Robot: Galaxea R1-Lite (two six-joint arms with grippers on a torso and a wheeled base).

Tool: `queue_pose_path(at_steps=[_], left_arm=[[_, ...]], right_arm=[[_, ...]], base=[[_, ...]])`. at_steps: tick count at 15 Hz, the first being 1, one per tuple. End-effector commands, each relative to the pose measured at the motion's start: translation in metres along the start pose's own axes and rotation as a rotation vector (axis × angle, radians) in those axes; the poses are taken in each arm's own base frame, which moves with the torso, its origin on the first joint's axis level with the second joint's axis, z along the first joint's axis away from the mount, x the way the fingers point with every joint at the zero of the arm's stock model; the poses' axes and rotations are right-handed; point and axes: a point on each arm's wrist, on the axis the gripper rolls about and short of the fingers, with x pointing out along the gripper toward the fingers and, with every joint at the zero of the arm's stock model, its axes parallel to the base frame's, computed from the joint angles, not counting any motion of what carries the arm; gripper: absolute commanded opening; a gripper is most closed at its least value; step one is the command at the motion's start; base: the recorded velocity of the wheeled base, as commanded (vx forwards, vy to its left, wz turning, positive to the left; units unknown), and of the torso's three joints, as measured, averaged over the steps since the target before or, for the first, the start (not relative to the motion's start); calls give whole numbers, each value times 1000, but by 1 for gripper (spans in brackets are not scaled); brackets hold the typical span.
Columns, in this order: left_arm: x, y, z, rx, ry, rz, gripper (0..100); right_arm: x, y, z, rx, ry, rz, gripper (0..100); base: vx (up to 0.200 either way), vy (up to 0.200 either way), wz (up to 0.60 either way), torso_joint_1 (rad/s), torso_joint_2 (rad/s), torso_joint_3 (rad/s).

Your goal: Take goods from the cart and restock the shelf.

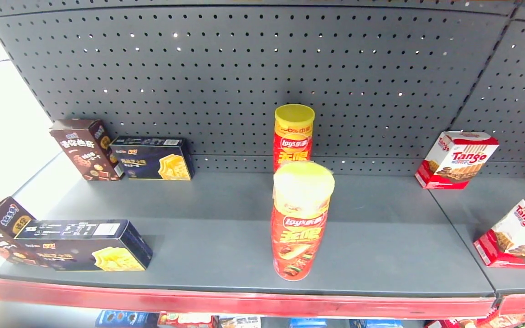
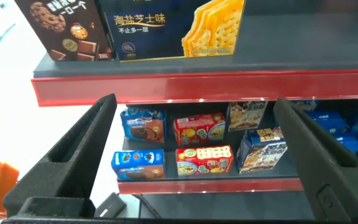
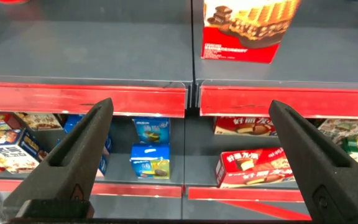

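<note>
Standing wide apart with nothing between them, the fingers of the left gripper (image 2: 194,99) and the right gripper (image 3: 190,102) face the shelf's red front edge. On the shelf (image 1: 381,237), the front can (image 1: 300,223) stands upright near the middle of the front edge, the back can (image 1: 293,136) behind it at the rear wall, and boxes (image 1: 84,246) sit toward both ends. This looks like a gap between placements: the next move calls for turning to the cart and closing on a fresh item.
</note>
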Motion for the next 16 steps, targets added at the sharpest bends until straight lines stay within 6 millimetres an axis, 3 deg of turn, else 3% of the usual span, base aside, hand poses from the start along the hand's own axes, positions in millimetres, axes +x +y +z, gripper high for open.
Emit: queue_pose_path(at_steps=[1, 16], left_arm=[[0, 0, 0, 0, 2, 0, 100], [0, 0, 0, -1, 4, 3, 100]], right_arm=[[0, 0, 0, -1, 3, 0, 100], [0, 0, 0, -5, 3, 1, 100]], base=[[0, 0, 0, 0, 0, 0], [0, 0, 0, 0, 0, 0]])
